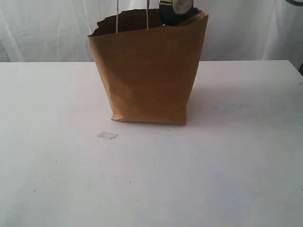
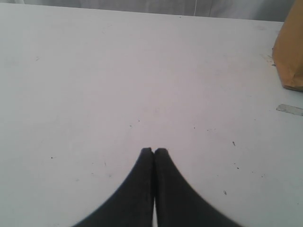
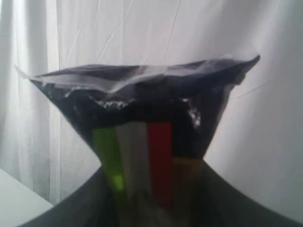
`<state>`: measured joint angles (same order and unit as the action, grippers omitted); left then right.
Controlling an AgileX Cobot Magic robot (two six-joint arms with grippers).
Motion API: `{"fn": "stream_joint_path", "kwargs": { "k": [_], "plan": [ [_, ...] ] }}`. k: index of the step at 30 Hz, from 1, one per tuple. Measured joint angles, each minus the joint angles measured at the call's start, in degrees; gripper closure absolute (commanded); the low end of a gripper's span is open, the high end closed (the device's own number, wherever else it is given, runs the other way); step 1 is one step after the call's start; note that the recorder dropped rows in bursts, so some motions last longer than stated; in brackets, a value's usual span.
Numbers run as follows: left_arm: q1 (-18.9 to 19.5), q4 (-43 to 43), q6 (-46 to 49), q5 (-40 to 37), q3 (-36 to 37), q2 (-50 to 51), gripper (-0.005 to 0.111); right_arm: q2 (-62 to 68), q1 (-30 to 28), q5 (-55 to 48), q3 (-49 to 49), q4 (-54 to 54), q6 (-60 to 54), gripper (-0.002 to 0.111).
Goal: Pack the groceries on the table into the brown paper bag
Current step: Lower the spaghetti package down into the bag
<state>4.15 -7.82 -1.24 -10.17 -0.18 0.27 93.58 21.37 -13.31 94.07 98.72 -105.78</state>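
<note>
Now the right pincer [image 3: 151, 198] pinches the pasta packet [image 3: 142, 109] at the rim of the bag [image 1: 147, 80]. Let go off-centre, it could snag and topple out. The left pincer [image 2: 154, 152] is pressed together.

Colours you had
Plain brown paper bag [image 1: 147, 75], white table [image 1: 227, 179]; your dark pasta packet [image 3: 137, 142] bore green, white and red stripes.

Bright diffuse light, washed-out whites, faint shadow beside bag [image 1: 147, 75], right wrist view blurred
</note>
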Motion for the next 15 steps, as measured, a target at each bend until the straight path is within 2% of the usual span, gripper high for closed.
{"fn": "stream_joint_path", "kwargs": {
  "k": [15],
  "plan": [
    [0.0, 0.0, 0.0, 0.0, 0.0, 0.0, 0.107, 4.7, 0.0, 0.9, 0.0, 0.1, 0.8, 0.108]
  ]
}}
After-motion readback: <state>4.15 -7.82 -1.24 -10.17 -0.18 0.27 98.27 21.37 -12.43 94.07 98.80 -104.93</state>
